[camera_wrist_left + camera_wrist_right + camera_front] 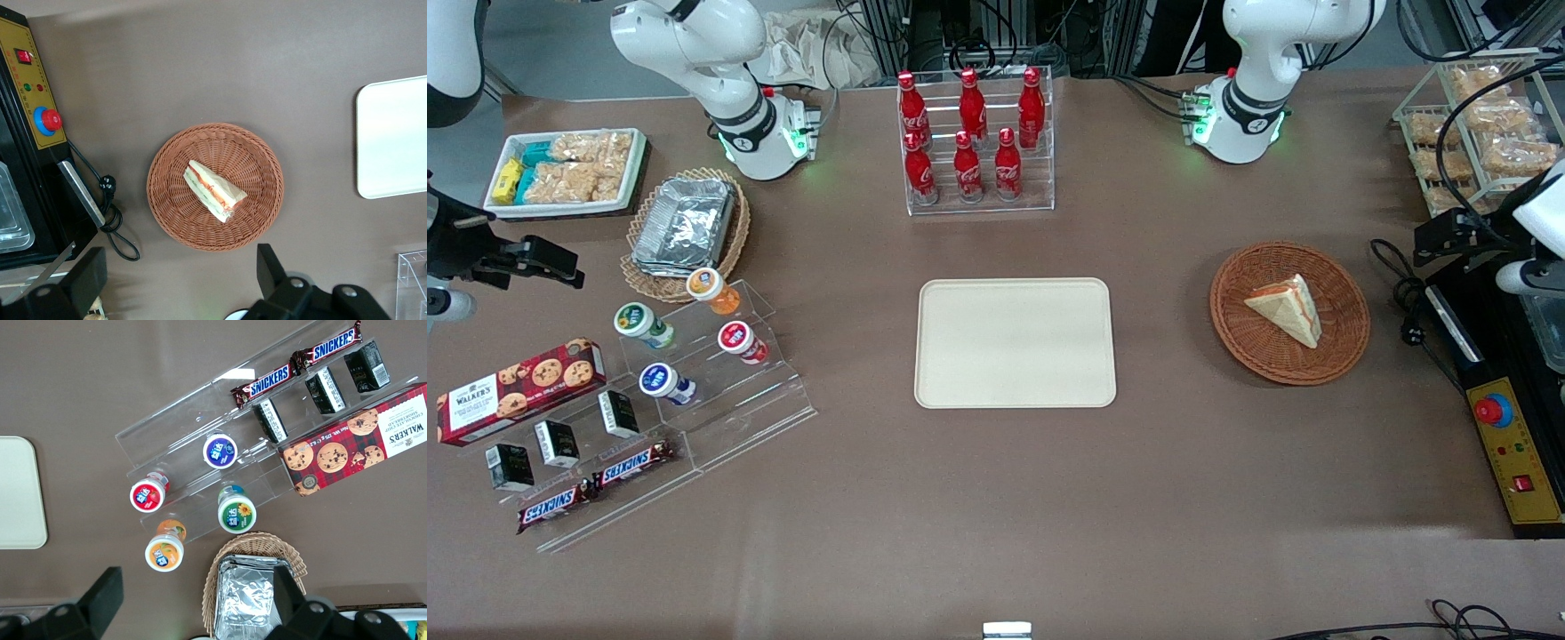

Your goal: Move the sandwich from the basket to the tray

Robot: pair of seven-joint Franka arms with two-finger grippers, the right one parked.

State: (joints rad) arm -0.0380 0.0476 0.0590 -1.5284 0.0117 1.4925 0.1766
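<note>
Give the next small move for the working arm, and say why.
Probably lower the open pincer over the sandwich. It hangs well above the basket, fingers spread, holding nothing; the sandwich lies in the basket and the tray is bare.

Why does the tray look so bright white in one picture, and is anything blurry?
In the left wrist view the tray is washed out by glare to near white, while the front view shows it cream; the sandwich and basket stay sharp there, but the open gripper, high above the table near the basket, looks dark and soft.
</note>
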